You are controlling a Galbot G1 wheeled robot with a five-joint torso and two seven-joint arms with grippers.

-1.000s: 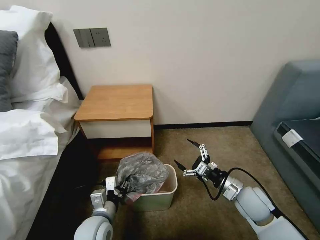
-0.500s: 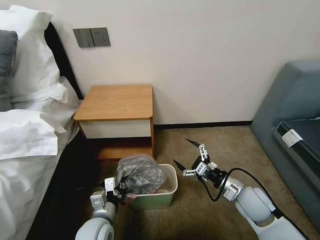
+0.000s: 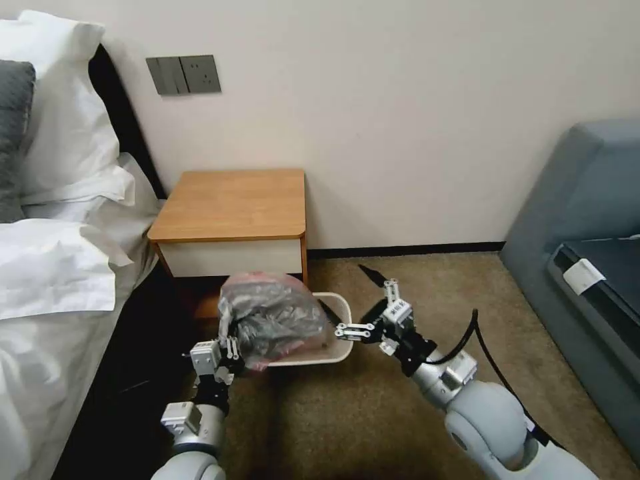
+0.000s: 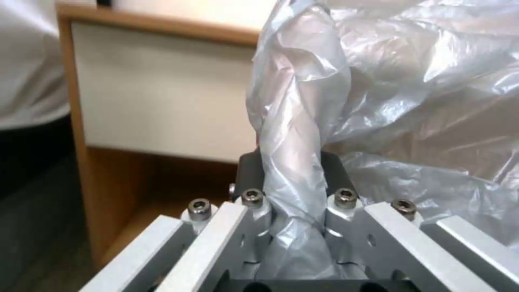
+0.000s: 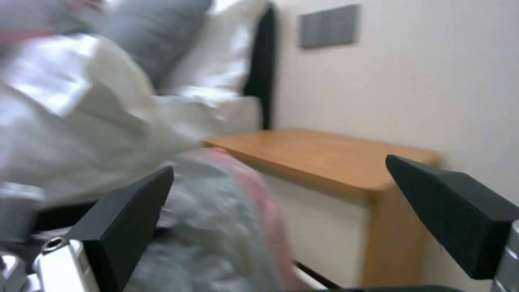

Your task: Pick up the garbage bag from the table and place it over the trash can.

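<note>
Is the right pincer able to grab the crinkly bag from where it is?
Probably yes. The right pincer is open right beside the garbage bag, with nothing between them; the left pincer holds the bag's other side.

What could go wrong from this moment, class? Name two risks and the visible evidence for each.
1. The left pincer pinches only a twisted strand of the garbage bag; that thin film might slip out or tear.
2. The trash can looks tilted, with the bag bunched over one side; the open right pincer beside its rim could knock it.
</note>
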